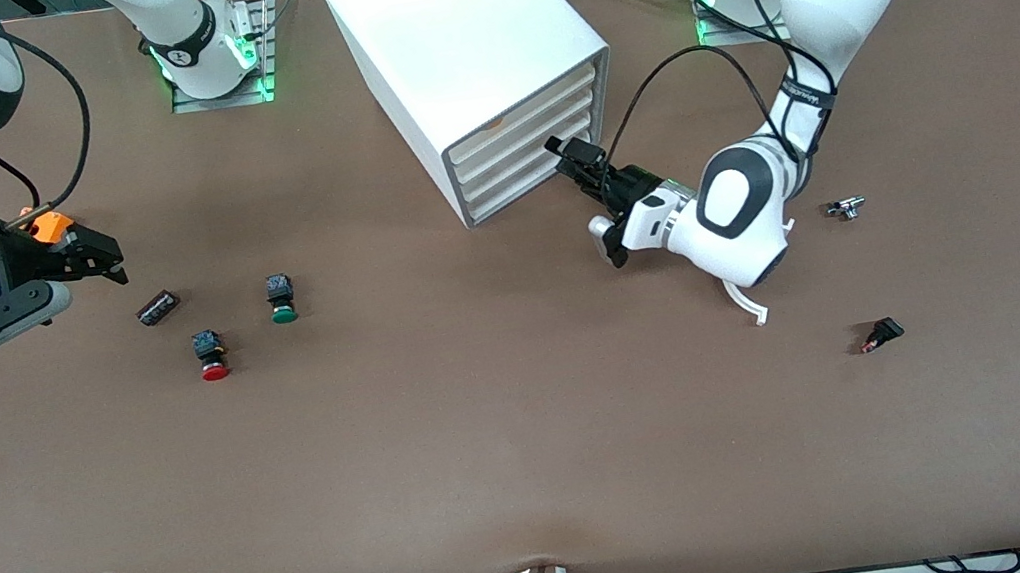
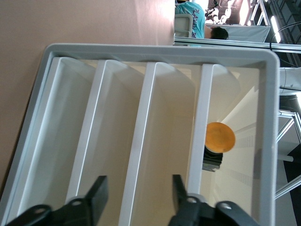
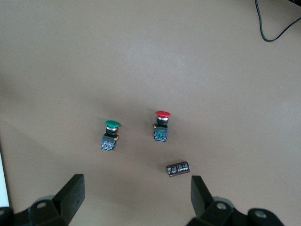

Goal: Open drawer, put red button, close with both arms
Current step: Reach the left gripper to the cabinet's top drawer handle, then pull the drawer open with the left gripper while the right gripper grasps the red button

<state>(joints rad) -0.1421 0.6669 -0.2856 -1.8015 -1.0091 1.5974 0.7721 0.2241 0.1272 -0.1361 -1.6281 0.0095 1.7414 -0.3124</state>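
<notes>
The white four-drawer cabinet [image 1: 452, 32] stands at the table's middle, all drawers pushed in. My left gripper [image 1: 573, 156] is open at its front, the fingers still short of the front lip of the drawer [image 1: 528, 137] second from top; the left wrist view shows that lip [image 2: 141, 141] ahead of my fingers [image 2: 138, 195]. The red button [image 1: 212, 356] lies on the table toward the right arm's end, also in the right wrist view [image 3: 162, 126]. My right gripper [image 1: 107, 261] is open and empty above the table beside the dark cylinder [image 1: 157, 307].
A green-capped button [image 1: 280, 299] lies beside the red one. The top drawer holds an orange-capped item [image 2: 220, 137]. A small metal part [image 1: 847, 207] and a black part [image 1: 881, 334] lie toward the left arm's end.
</notes>
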